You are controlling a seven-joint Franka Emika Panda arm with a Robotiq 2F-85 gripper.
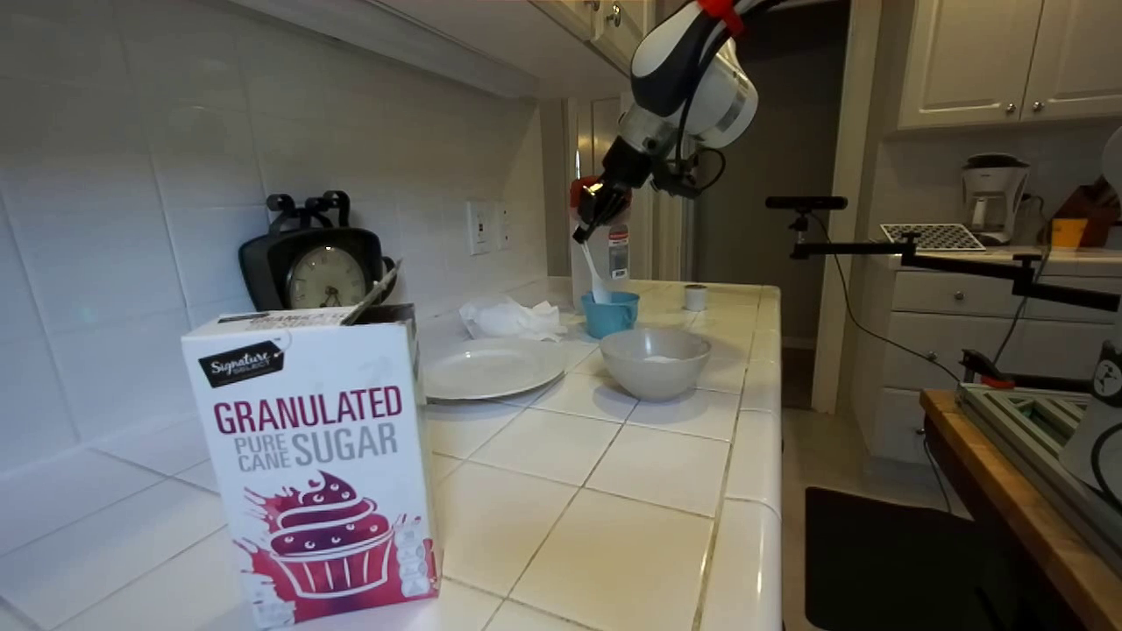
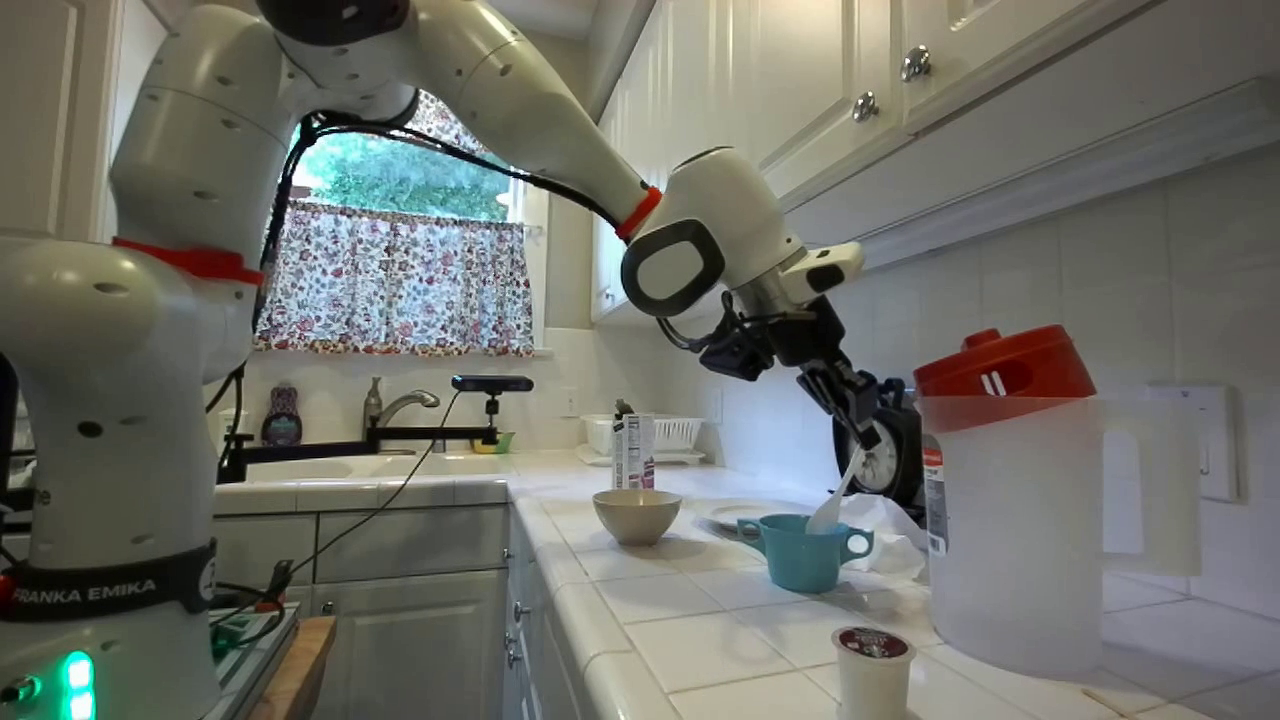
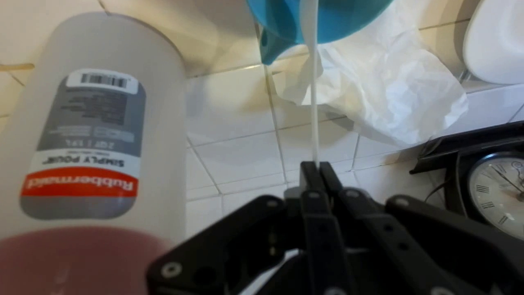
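“SUGAR” on box (image 1: 317, 464), “Rubbermaid” on pitcher (image 3: 92, 141)

So there's one white utensil (image 2: 832, 503), one blue cup (image 2: 800, 565) (two handles (image 3: 274, 47) on that guy, btw), one bowl (image 1: 656, 372), one plate (image 1: 495, 370), one pitcher (image 2: 1015, 540), one sugar box (image 1: 320, 464), one coffee pod (image 2: 874, 675), one clock (image 1: 328, 276).

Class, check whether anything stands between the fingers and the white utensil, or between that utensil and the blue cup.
Nothing visible does. The fingers are shut on the white utensil, and its lower end reaches into the blue cup. The pitcher and the crumpled paper are beside the cup, not in between.
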